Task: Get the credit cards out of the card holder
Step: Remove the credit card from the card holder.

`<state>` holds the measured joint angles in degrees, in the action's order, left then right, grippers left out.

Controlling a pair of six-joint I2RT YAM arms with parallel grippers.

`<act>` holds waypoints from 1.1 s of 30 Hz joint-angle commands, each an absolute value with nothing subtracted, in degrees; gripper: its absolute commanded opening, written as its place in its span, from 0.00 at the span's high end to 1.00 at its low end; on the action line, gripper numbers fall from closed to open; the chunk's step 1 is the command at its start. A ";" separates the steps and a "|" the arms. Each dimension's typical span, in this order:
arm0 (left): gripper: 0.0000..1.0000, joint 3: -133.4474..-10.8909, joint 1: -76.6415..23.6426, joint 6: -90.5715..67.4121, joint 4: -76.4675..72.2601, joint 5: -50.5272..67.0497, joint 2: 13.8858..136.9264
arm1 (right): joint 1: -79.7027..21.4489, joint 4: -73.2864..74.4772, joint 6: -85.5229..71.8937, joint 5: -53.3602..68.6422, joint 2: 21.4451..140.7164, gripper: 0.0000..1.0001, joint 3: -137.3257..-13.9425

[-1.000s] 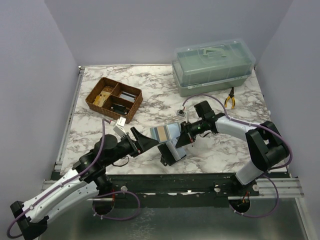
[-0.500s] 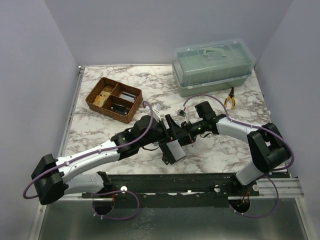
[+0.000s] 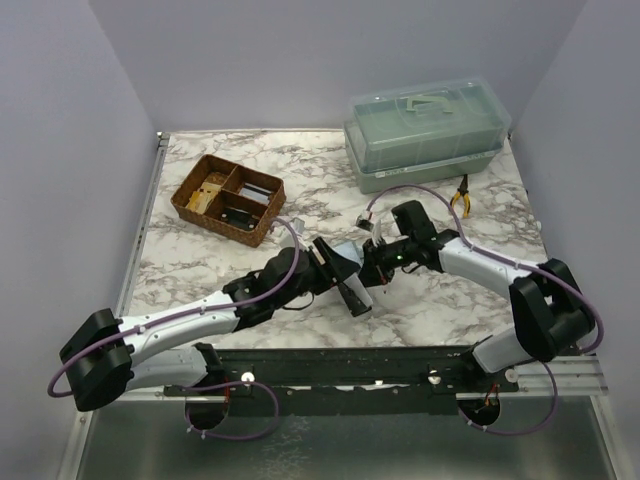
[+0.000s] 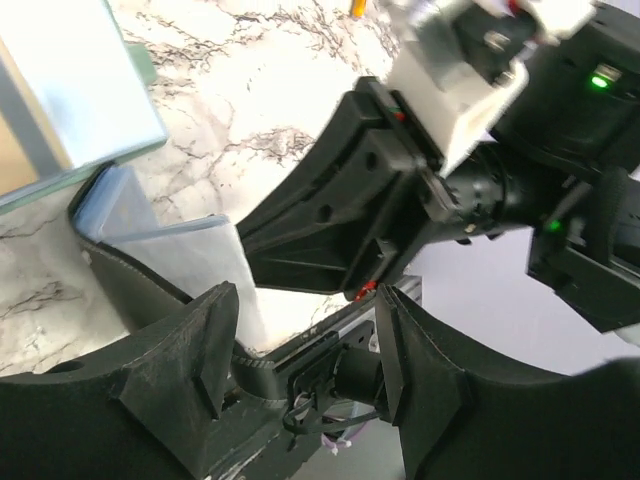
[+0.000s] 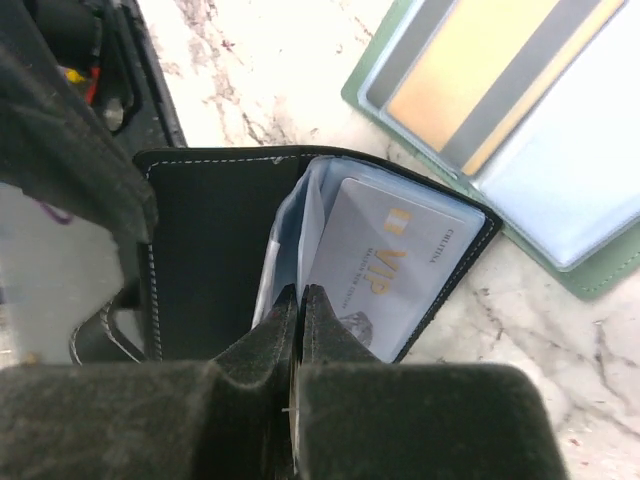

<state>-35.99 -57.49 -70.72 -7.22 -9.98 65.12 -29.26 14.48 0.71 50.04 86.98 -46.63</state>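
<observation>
So, card holder open above mid-table, cards tucked in their clear pockets

The card holder (image 5: pixel 210 250) is held up, open, over the near middle of the marble table (image 5: pixel 250 60), between both arms. The credit cards (image 5: pixel 385 265) are inside slick clear pockets, one marked VIP facing up. Right gripper (image 5: pixel 300 300) is pinched tight on the pocket edge by the fold, as far as I can tell. Left gripper (image 4: pixel 303 293) hangs just beside it, jaws well apart, nothing between them. My guess is the cards are light, stiff and slippery, and the wallet is floppy. I'd take a card by whichever edge peeks out of the pocket mouth, flat across both faces, and pull straight along the pocket.
</observation>
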 commanded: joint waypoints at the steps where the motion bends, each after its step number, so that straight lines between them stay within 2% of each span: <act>1: 0.38 -32.59 -57.79 -73.15 -8.18 -13.06 60.50 | -34.49 17.21 9.00 37.26 82.67 1.00 -47.94; 5: 0.38 -30.32 -57.84 -74.40 -3.35 -13.19 54.66 | -43.73 21.73 13.10 28.86 84.44 1.00 -48.81; 8: 0.39 -28.60 -57.98 -75.38 1.08 -13.97 48.71 | -45.93 21.63 12.55 27.39 87.10 1.00 -49.29; 17: 0.46 -22.04 -58.34 -80.79 4.11 -10.64 38.04 | -46.52 18.40 4.84 40.53 95.23 1.00 -52.26; 24: 0.46 -21.23 -60.10 -87.08 3.33 -11.67 42.89 | -45.54 16.71 1.66 39.26 97.38 1.00 -51.76; 29: 0.48 -18.64 -62.49 -89.88 -4.77 -12.25 50.78 | -42.78 16.77 0.93 41.45 97.38 1.00 -51.81; 33: 0.50 -16.38 -63.07 -89.80 -8.17 -14.47 51.26 | -41.24 16.82 1.17 45.14 96.23 1.00 -51.59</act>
<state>-18.65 -62.41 -87.55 -2.39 -11.90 51.35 -42.70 17.41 1.30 41.17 96.57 -51.53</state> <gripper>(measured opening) 0.503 0.008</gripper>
